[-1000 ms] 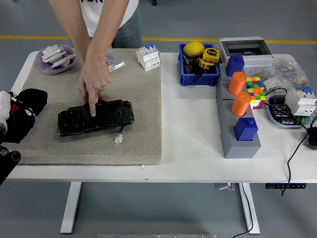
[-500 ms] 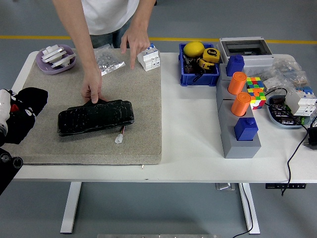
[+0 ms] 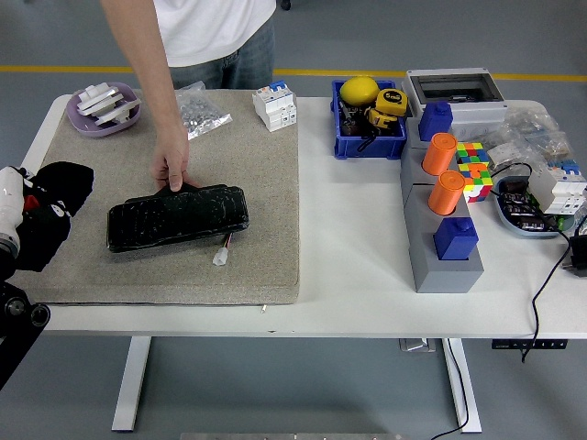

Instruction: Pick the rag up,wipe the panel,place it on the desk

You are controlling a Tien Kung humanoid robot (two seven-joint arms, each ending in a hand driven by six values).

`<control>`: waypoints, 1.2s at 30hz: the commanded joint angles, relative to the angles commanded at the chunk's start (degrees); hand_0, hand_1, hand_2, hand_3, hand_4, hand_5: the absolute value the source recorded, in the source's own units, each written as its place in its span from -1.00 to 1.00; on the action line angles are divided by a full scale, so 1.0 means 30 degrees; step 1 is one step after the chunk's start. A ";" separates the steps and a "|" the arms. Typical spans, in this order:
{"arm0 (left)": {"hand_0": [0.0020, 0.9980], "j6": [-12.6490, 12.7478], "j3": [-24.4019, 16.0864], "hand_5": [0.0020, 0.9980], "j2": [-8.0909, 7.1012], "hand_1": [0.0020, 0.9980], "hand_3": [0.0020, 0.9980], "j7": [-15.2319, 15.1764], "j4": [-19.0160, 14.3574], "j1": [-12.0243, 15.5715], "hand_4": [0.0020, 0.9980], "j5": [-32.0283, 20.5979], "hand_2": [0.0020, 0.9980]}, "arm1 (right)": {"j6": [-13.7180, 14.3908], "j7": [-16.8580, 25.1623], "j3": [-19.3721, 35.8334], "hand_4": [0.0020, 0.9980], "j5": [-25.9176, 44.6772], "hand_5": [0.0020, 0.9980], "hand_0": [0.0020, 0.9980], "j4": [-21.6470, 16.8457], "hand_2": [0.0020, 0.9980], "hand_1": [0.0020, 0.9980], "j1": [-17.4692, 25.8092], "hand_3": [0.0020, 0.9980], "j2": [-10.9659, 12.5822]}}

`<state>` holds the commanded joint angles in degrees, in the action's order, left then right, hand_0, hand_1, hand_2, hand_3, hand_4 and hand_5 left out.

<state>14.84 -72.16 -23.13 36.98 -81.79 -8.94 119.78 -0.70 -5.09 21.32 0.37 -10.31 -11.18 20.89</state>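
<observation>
Left hand [image 3: 18,229] is clutching the black rag [image 3: 57,197] at the mat's edge; wipe step's up; next, sweep it over the panel [image 3: 177,217], which a person's hand [image 3: 171,168] is steadying.

Purple dish [image 3: 103,108] at mat's [image 3: 266,229] far left corner. Blue bin [image 3: 368,137] holds yellow tape measure [image 3: 388,104]. Two orange cylinders [image 3: 443,171] beside colour cube [image 3: 470,169].

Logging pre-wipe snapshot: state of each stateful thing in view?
black rag: at the mat's left edge, at the robot's left hand
black panel: flat on mat, unwiped
person's hand: fingertips on the panel's far edge
grey enclosure: lid shut
</observation>
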 joint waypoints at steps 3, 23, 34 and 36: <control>-0.57 0.0201 0.0176 -1.00 0.0250 -0.74 -0.19 0.0000 -0.0458 0.0314 -0.74 -0.0175 -0.02 | 0.0049 -0.0112 0.0493 1.00 -0.0465 0.11 0.42 0.0000 0.26 0.01 0.0010 0.24 -0.0011; -0.57 0.0815 0.1889 -1.00 0.1218 -0.74 -0.19 0.0000 -0.1363 0.0729 -0.73 0.0265 -0.02 | 0.0179 -0.0558 0.1832 1.00 -0.1686 0.11 0.42 0.0000 0.26 0.01 0.0050 0.24 0.0043; -0.58 0.1063 0.3316 -1.00 0.1392 -0.74 -0.18 0.0000 -0.1554 0.0083 -0.73 0.0167 -0.02 | 0.0185 -0.0496 0.1847 1.00 -0.1653 0.11 0.42 0.0000 0.26 0.01 -0.0019 0.24 0.0076; -0.58 0.1078 0.3635 -1.00 0.1426 -0.74 -0.18 0.0000 -0.1586 -0.0006 -0.73 0.0154 -0.02 | 0.0182 -0.0467 0.1778 1.00 -0.1582 0.11 0.42 0.0000 0.26 0.01 -0.0023 0.24 0.0092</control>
<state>18.07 -61.26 -18.85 36.98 -86.55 -8.96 120.24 -0.15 -6.49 26.66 -4.38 -10.31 -11.25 21.17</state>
